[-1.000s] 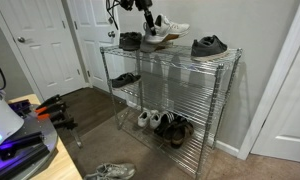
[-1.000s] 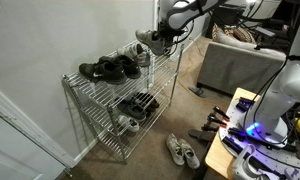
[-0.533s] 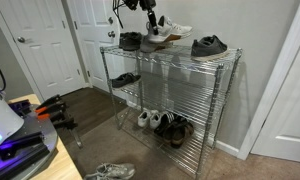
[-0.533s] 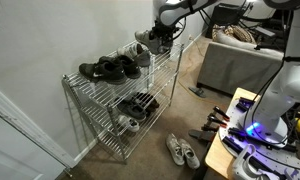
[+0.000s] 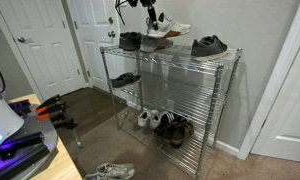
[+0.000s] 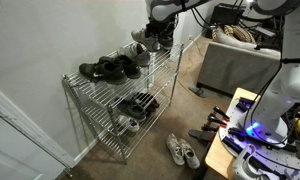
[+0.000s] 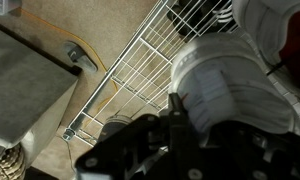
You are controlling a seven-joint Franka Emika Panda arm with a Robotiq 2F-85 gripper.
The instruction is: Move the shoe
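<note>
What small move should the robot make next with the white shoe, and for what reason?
Probably open the gripper to let it go. The end effector grips the white shoe, which hangs tilted low over the top shelf, close to the black shoes.

I can read no text, brand, label or number anywhere (the views are too small and blurred to show any).
</note>
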